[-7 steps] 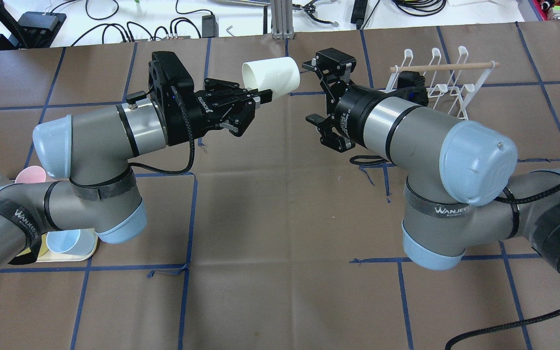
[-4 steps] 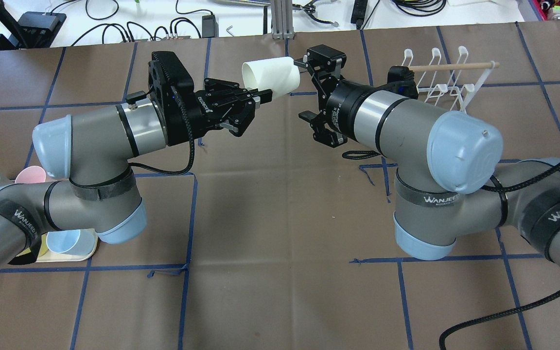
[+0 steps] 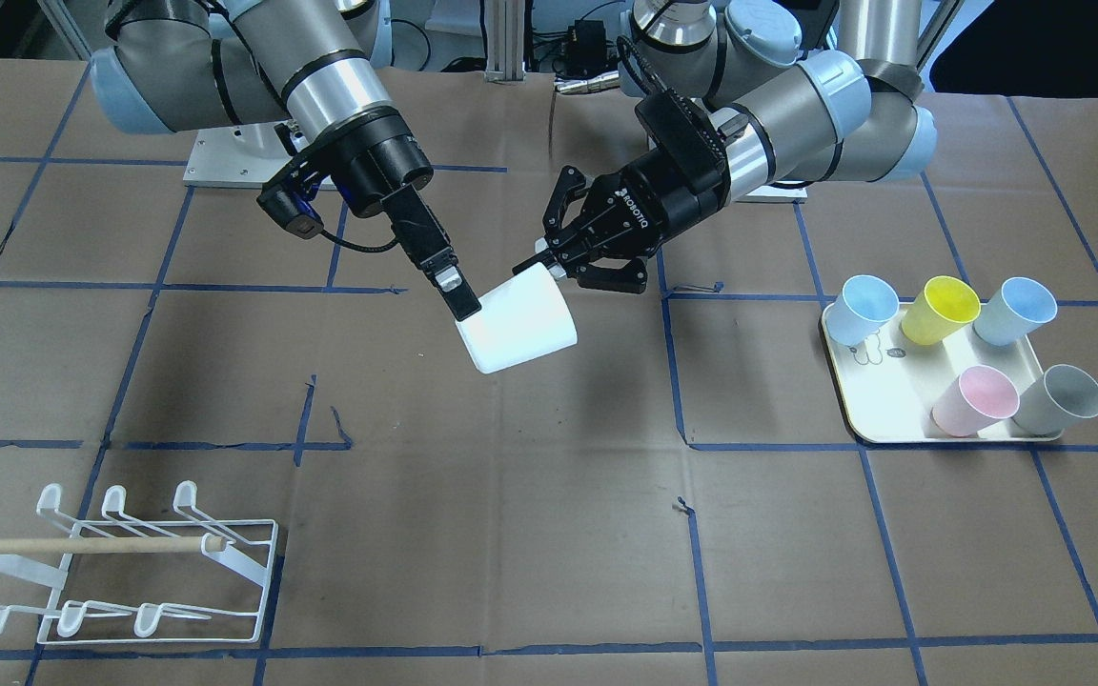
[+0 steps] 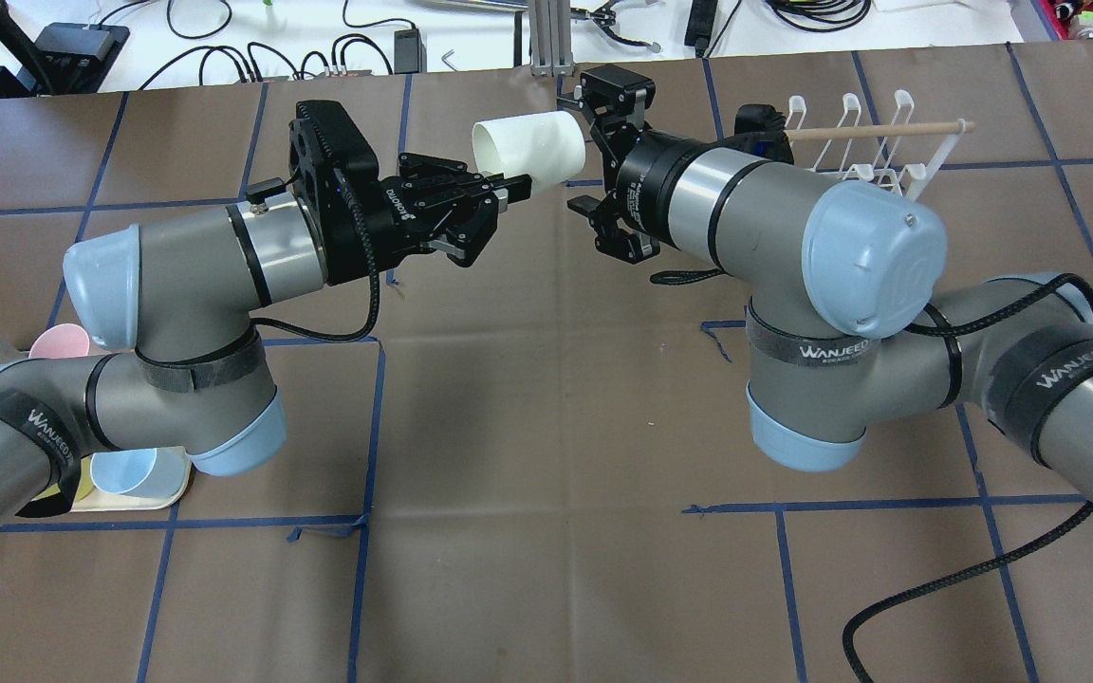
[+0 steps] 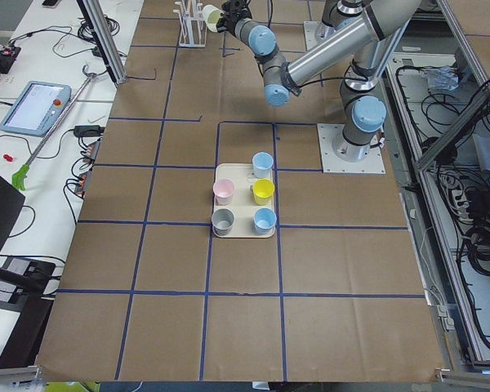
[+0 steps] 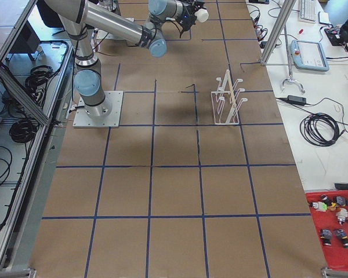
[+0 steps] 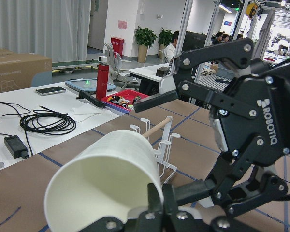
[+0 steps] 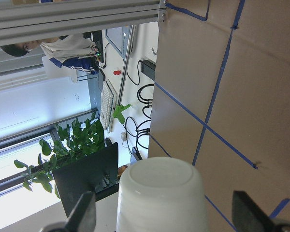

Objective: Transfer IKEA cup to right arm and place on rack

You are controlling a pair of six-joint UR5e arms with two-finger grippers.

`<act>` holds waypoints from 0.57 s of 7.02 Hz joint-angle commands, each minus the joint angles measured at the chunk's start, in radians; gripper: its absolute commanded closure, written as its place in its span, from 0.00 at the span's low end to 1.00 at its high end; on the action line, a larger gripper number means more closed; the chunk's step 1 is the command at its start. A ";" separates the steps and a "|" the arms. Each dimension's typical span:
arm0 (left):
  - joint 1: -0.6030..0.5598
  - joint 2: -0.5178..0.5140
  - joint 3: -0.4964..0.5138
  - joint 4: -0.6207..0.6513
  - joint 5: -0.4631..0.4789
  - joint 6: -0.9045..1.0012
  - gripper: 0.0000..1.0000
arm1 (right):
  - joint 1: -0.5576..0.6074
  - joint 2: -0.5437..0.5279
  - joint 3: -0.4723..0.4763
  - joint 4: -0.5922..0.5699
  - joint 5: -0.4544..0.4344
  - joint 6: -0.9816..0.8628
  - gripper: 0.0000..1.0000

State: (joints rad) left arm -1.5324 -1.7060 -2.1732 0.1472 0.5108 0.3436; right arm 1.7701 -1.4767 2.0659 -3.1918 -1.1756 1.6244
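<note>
The white IKEA cup [image 4: 529, 144] hangs on its side above the table. My left gripper [image 4: 507, 188] is shut on its rim, one finger inside the mouth. My right gripper [image 4: 577, 152] is open at the cup's closed base, a finger on either side, not closed on it. In the right wrist view the cup's base [image 8: 157, 193] sits between the spread fingers [image 8: 82, 215]. From across the table, the cup [image 3: 520, 329] is between the two grippers. The white wire rack [image 4: 874, 156] with its wooden dowel stands behind the right arm.
A cream tray [image 3: 892, 419] with several coloured cups sits on my left side of the table, partly under the left arm in the overhead view. Cables and equipment line the far table edge [image 4: 366, 47]. The right arm's black cable [image 4: 935, 598] trails over the paper.
The right arm has swung left toward the cup, bringing its open fingers around the cup's base. The left arm and the cup have stayed still.
</note>
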 commanded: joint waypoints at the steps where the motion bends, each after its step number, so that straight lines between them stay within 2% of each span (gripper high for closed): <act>1: 0.000 0.002 0.000 0.000 0.000 0.000 1.00 | 0.017 0.039 -0.029 0.000 -0.002 0.002 0.00; 4: 0.000 0.002 0.000 0.000 -0.002 -0.002 1.00 | 0.023 0.050 -0.044 0.000 -0.002 0.002 0.01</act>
State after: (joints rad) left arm -1.5324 -1.7043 -2.1736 0.1473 0.5104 0.3423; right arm 1.7921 -1.4306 2.0257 -3.1922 -1.1780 1.6266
